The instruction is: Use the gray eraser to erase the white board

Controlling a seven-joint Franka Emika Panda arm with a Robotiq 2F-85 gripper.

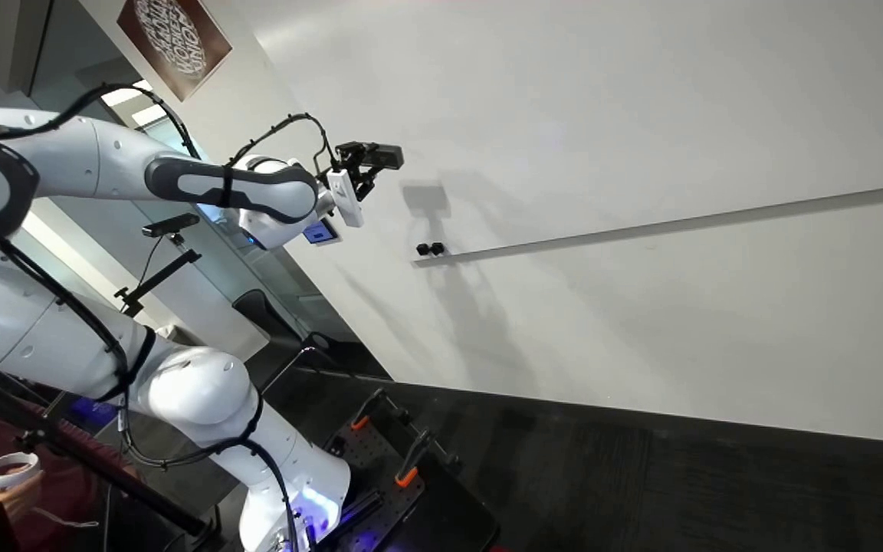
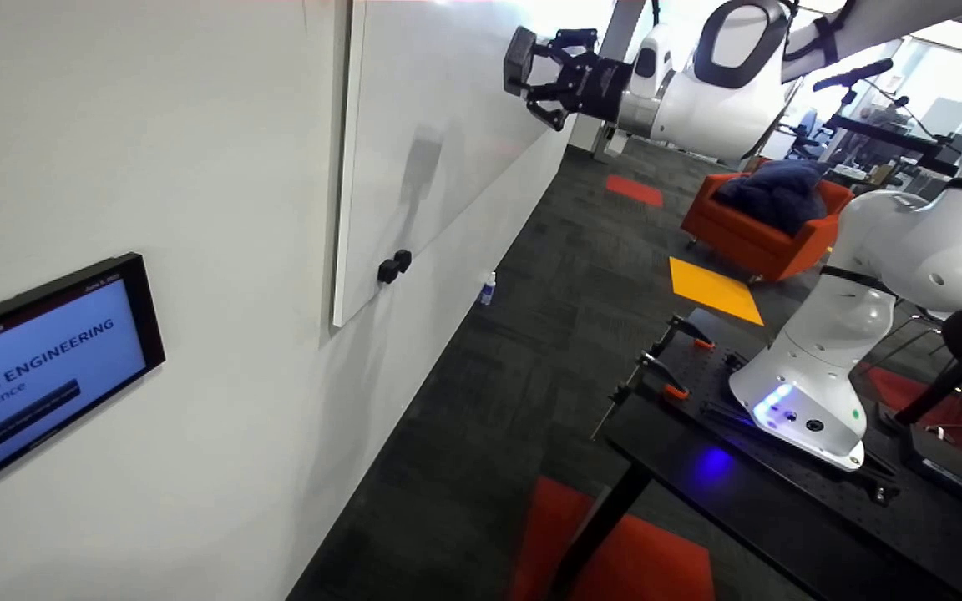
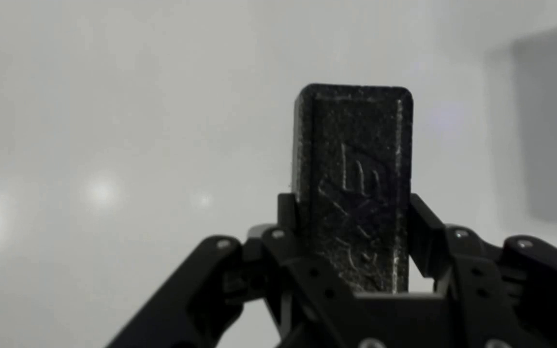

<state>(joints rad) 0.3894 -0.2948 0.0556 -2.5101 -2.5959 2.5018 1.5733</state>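
The tool (image 3: 353,215) clasps a rectangular eraser (image 3: 356,181) (speckled, embossed) between 2 fingers (image 3: 423,233).

The gripper (image 2: 534,81) holds the gray eraser (image 2: 518,58) in front of the white board (image 2: 448,67). Two small black objects (image 2: 388,271) sit at the board's lower edge, near its corner. A display panel (image 2: 47,351) is mounted on the wall (image 2: 222,150) beside the board. The white arm (image 2: 832,321) stands on a black table (image 2: 669,438); two clamps (image 2: 675,391) sit along one table edge. Beyond, an orange armchair (image 2: 727,224) holds a dark blue cushion (image 2: 782,196).
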